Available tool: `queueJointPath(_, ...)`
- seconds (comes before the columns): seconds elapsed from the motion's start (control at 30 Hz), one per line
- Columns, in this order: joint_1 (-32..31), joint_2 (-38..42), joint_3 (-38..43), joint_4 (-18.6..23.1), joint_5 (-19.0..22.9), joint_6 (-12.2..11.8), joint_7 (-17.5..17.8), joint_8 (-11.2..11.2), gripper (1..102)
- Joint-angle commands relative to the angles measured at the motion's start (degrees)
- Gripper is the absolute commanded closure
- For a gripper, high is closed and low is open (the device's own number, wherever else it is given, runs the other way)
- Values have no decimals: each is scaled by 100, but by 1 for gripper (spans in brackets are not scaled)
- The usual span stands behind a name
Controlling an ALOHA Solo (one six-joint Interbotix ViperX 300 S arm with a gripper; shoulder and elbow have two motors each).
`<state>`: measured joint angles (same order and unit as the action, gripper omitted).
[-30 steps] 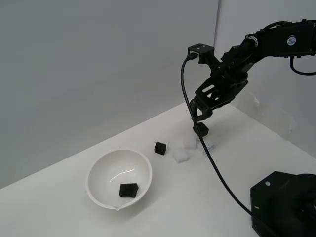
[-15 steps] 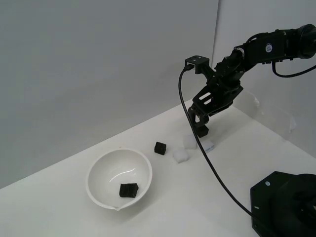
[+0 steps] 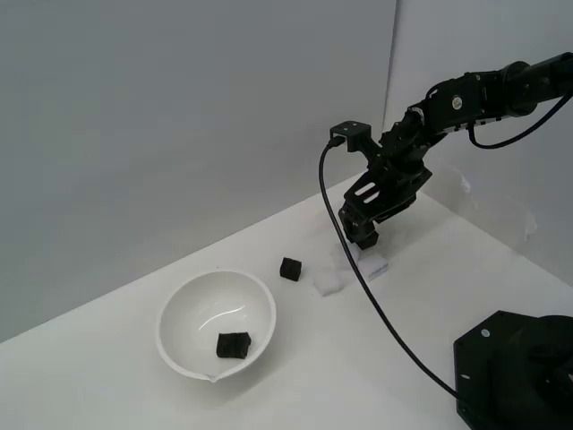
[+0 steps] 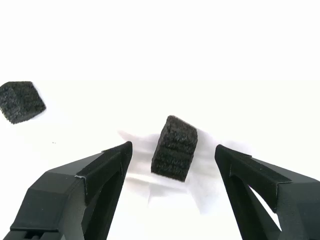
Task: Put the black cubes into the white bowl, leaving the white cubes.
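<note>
A black robot arm reaches down over a white table toward a small cluster of cubes. Its gripper is released: the two black fingers stand spread wide apart with nothing pressed between them.

In the wrist view, one black cube sits in the gap between the fingers, apart from both of them, roughly midway. It looks tilted and rests on or against pale white cubes that blend into the bright surface; their edges are too washed out to count here. A second black cube lies on the table well outside the finger shown on the left of the picture, farther ahead of the fingertips.

In the exterior view, the gripper hangs low over the cluster, and the cube between its fingers is hard to separate from the dark fingertips. White cubes lie just beside and below the fingertips, one showing a small bluish mark. The loose black cube sits near them, toward the exterior view's left. The white bowl stands well apart from the fingers, farther to the exterior view's left, with a third black cube resting inside it near the bottom.
</note>
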<state>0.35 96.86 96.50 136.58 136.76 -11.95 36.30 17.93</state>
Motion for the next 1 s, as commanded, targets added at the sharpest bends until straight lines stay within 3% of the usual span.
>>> queueJointPath(0.0, 97, 62, 79, -53, -97, -35, 18, 26, 3)
queueJointPath(0.07, 105, 26, 44, -62, -105, -35, 18, 26, 5)
queueJointPath(0.13, 105, 9, 35, -70, -123, -35, 18, 26, 14)
queueJointPath(0.4, 105, 114, 141, -70, -114, -35, 26, 26, 82)
queueJointPath(0.5, 105, 220, 264, -70, -114, -35, 35, 26, 101)
queueJointPath(0.7, 105, 562, 606, -88, -141, -35, 141, 26, 100)
queueJointPath(0.97, 70, 1274, 1310, -193, -237, -53, 589, 0, 100)
